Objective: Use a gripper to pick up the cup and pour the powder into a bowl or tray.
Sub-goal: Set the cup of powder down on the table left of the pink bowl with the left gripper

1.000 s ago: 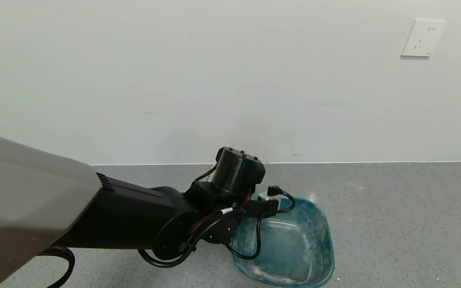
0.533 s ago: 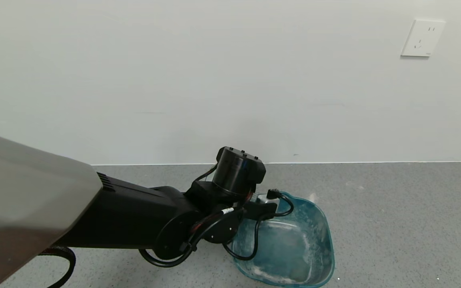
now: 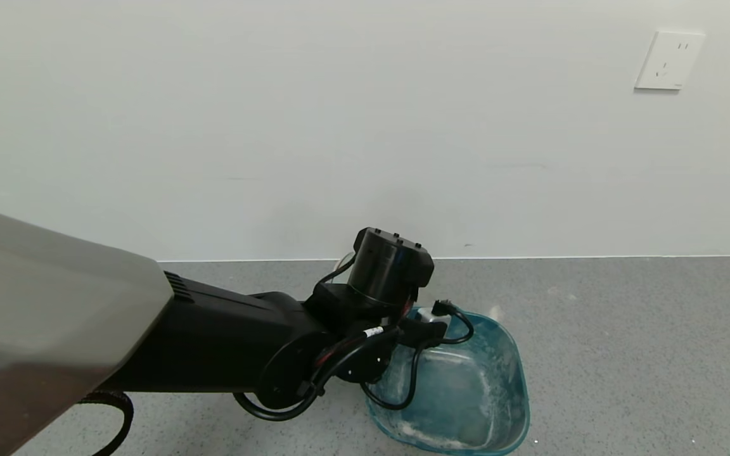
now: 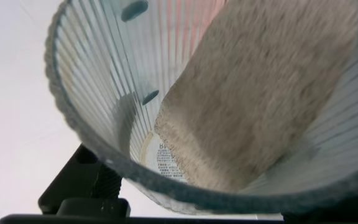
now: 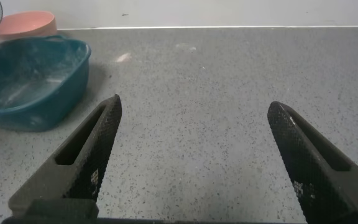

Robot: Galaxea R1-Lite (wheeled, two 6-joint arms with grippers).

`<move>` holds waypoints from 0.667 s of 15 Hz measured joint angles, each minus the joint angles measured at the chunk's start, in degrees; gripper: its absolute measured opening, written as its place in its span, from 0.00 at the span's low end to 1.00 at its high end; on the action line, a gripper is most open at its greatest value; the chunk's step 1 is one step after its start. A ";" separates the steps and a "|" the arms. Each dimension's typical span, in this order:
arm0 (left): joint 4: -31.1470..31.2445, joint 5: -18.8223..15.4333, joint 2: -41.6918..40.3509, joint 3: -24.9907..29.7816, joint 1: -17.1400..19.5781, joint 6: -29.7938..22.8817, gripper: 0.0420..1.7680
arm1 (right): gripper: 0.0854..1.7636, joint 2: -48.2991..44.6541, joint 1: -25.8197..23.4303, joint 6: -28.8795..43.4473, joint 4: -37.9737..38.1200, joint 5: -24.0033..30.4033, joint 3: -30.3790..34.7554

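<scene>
Change since the earlier view: the left arm's wrist has risen slightly and shifted toward the far wall and the robot's right; the basin has not moved.

Left gripper point(image 3: 425, 326): it sits over the far-left rim of the basin, at the end of the black wrist and grey arm casing. The jaws are closed tight on the cup.

Cup point(image 4: 185, 93): a clear ribbed glass held in the left gripper. The left wrist view looks straight into its mouth, so the cup is tipped over on its side rather than upright. In the head view the arm hides all but a pale sliver of it.

Powder point(image 4: 260, 87): a beige mass banked against one inner wall of the cup, reaching toward the lip. None is seen falling.

Key relation: the basin point(image 3: 517, 386) lies below the gripper and to its right. The cup's long axis appears tilted toward the basin's interior, so further wrist roll would likely drop the powder inside. The left arm is nearer and already in place.

Basin contents: white dusting on the floor and walls.

Right gripper point(image 5: 194, 155): parked over the grey counter point(image 5: 229, 93), well apart from the basin, its jaws spread wide and empty.

Pink bowl point(image 5: 27, 23): stands just beyond the basin.

Task stage, as judged: pouring under way, not finished.
</scene>
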 joint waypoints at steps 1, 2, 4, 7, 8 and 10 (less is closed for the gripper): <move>0.02 0.11 0.04 -0.16 -0.15 0.17 0.74 | 0.97 0.00 0.00 0.02 0.02 0.00 0.00; 0.13 0.59 0.09 -0.20 -0.26 0.33 0.74 | 0.97 0.00 0.00 0.02 0.00 0.00 0.00; 0.13 1.13 0.11 -0.33 -0.55 1.19 0.74 | 0.97 0.00 0.00 0.02 0.02 0.00 0.00; 0.49 1.84 0.15 -0.41 -0.96 1.74 0.74 | 0.97 0.00 0.00 0.02 0.00 0.00 0.00; 0.41 2.27 0.24 -0.46 -0.99 2.05 0.74 | 0.97 0.00 0.00 0.02 0.00 0.00 0.00; 0.24 2.45 0.37 -0.60 -1.07 2.88 0.74 | 0.97 0.00 0.00 0.02 0.00 0.00 0.00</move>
